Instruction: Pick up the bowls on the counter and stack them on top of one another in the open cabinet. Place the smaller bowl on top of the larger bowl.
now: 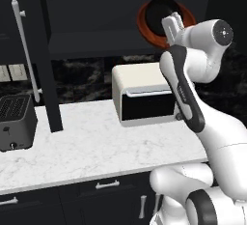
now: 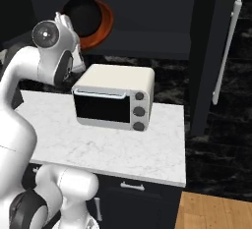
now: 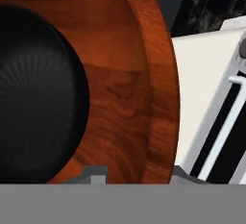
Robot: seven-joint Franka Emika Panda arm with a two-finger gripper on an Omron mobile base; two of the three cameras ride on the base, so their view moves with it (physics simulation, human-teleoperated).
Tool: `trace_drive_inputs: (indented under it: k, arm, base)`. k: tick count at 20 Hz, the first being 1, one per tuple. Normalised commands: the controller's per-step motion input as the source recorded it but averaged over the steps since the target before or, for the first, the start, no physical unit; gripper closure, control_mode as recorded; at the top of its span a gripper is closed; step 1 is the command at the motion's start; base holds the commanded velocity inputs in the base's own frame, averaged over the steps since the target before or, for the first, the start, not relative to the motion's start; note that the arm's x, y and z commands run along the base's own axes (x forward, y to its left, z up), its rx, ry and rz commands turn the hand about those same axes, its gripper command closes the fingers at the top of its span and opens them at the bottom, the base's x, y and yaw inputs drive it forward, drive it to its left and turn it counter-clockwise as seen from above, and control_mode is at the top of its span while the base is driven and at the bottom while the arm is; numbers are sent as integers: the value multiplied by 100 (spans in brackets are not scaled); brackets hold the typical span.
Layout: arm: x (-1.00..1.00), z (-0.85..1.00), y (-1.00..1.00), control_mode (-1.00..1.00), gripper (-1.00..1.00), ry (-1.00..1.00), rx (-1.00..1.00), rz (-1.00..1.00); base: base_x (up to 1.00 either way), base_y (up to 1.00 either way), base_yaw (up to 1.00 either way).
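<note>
Bowls sit nested at upper right of the left base view: small glossy black bowl (image 1: 161,14) inside the wide reddish-brown wood-look bowl (image 1: 144,26), both tipped on edge, facing the camera. White gripper (image 1: 172,26) pinches the brown rim, fingers partly closed around it. Just below sits the white toaster oven (image 1: 144,93) on the white marble counter (image 1: 96,142).

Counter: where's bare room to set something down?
The counter is bare between the toaster and the toaster oven, and along its front edge. A narrower strip lies right of the oven up to the counter's end. The cabinet shelf is still clear of the larger bowl, smaller bowl and gripper.
</note>
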Motion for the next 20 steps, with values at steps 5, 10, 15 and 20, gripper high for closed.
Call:
trace_drive_inputs:
  k: [5,10,15,20]
  arm:
    - [50,0,-8,-100,100,1,0,0]
    - [54,-3,0,-100,100,4,0,0]
    - [38,-31,0,-100,100,5,-1,0]
    - [41,-27,-1,-100,100,5,0,0]
  base:
    - [0,0,0]
    - [0,0,0]
    - [0,0,0]
    - [0,0,0]
